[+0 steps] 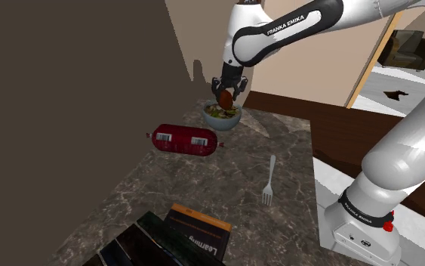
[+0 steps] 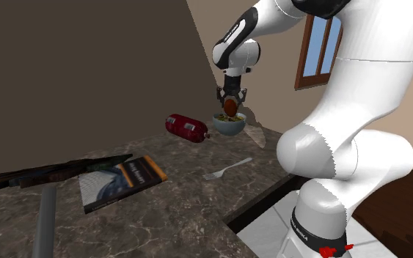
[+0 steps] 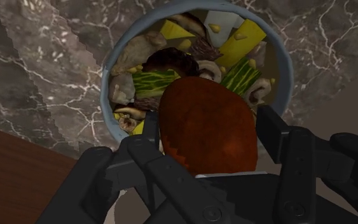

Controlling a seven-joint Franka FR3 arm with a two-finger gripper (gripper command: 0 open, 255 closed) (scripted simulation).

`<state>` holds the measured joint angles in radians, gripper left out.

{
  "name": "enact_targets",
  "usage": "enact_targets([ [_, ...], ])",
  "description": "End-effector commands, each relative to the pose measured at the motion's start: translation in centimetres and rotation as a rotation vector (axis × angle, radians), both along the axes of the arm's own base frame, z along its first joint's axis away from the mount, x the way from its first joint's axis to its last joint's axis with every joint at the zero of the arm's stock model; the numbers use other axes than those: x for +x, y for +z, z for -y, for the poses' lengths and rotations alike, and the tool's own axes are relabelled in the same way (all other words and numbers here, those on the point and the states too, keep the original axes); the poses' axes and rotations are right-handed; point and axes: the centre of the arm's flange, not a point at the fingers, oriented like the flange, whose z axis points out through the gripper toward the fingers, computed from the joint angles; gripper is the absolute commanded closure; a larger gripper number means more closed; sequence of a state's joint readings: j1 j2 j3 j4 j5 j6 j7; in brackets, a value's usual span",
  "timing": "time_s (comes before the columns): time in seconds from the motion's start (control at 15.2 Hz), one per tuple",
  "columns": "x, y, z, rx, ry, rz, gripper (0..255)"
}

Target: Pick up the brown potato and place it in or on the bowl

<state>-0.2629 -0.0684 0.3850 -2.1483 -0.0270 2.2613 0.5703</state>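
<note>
While poised above bowl (image 3: 109, 76), fingers (image 3: 274, 137) clasp brown potato (image 3: 208, 124) between them, one pressed to each side.

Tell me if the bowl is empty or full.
Full. The bowl holds yellow, green and brown food pieces; the potato is not in it yet, held above in the gripper.
</note>
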Motion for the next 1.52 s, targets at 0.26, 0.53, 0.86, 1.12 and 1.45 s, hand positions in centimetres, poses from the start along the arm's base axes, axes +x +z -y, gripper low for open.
enact_targets([
  [0.26, -0.1, -0.9, 0.1, 0.001, 0.000, -0.015, 255],
  [0.53, -0.2, -0.9, 0.0, 0.001, -0.001, -0.015, 0],
  [0.86, -0.3, 0.4, 0.1, 0.001, 0.000, -0.015, 0],
  [1.12, -0.9, 4.0, 0.0, 0.001, 0.000, -0.015, 0],
  [1.45, -0.9, 4.0, 0.0, 0.001, 0.000, -0.015, 0],
])
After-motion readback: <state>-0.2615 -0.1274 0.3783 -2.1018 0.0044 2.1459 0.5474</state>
